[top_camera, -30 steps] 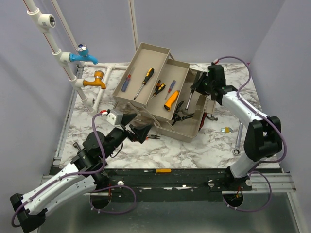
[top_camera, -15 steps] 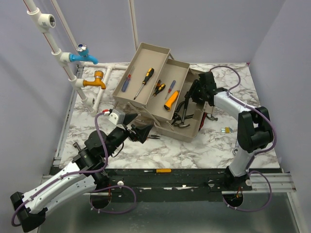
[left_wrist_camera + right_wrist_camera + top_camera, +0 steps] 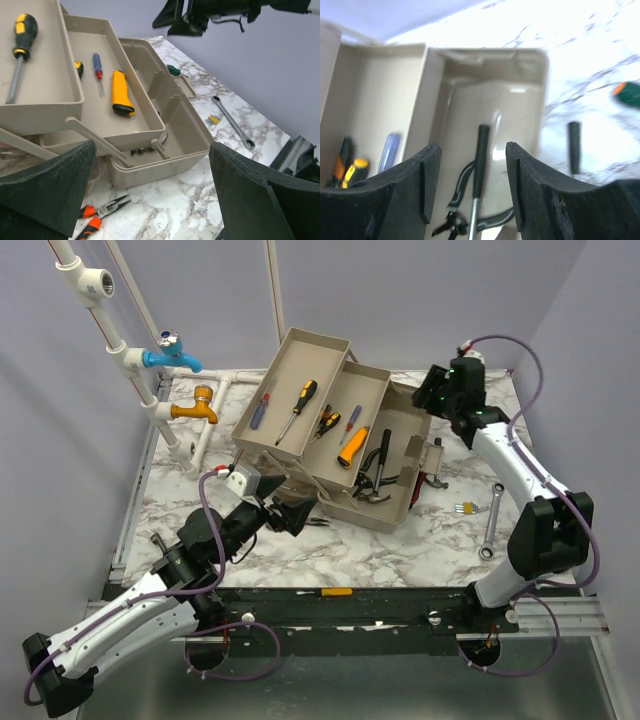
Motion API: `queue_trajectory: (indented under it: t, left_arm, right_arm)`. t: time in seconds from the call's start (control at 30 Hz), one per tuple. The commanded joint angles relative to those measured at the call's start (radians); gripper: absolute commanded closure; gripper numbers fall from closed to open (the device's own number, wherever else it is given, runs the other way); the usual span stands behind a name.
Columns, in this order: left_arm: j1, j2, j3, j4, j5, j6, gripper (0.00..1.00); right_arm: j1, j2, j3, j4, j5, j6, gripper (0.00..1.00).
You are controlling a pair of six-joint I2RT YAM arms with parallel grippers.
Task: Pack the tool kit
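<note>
The beige toolbox (image 3: 395, 502) stands open mid-table with its trays (image 3: 290, 390) folded out to the left; they hold several screwdrivers and a yellow-handled tool (image 3: 120, 92). A black-handled tool (image 3: 481, 160) and black pliers (image 3: 368, 485) lie in the box's bottom. My right gripper (image 3: 437, 392) hovers above the box's far right end, open and empty, behind and to the right of that black-handled tool. My left gripper (image 3: 285, 500) is wide open in front of the box's near left corner, above orange-handled pliers (image 3: 100, 215) lying on the marble.
A silver wrench (image 3: 492, 522), a small yellow piece (image 3: 464, 507) and red-handled pliers (image 3: 436, 480) lie right of the box. White pipes with a blue tap (image 3: 172, 358) and an orange tap (image 3: 195, 408) stand at the left edge. A yellow-handled screwdriver (image 3: 335, 592) rests on the front rail.
My right gripper lowered the black-handled tool into the box's bottom, opened, and has risen back toward the far right. The left arm has barely moved.
</note>
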Motion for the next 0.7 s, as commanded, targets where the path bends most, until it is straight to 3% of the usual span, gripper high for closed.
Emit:
queue_trajectory:
  t: [0.0, 0.1, 0.17, 0.5, 0.57, 0.67]
  left_arm:
    - [-0.006, 0.051, 0.024, 0.001, 0.113, -0.064, 0.01]
    - [-0.006, 0.082, 0.036, -0.003, 0.134, -0.078, 0.01]
    - [-0.006, 0.085, 0.039, -0.004, 0.134, -0.08, 0.01]
    - [-0.006, 0.09, 0.124, -0.074, 0.187, -0.14, 0.01]
    - [-0.006, 0.099, 0.148, -0.102, 0.198, -0.146, 0.01]
    - [-0.006, 0.117, 0.18, -0.139, 0.194, -0.143, 0.01]
  right_arm:
    - [-0.164, -0.038, -0.035, 0.088, -0.087, -0.052, 0.36]
    - [-0.226, 0.0, -0.01, 0.069, -0.046, -0.065, 0.23]
    - [-0.267, 0.032, 0.01, 0.056, -0.023, -0.09, 0.19]
    - [-0.317, 0.296, 0.216, -0.13, -0.02, -0.345, 0.19]
    - [-0.316, 0.339, 0.258, -0.14, 0.015, -0.367, 0.01]
    - [-0.319, 0.398, 0.314, -0.166, 0.01, -0.427, 0.0]
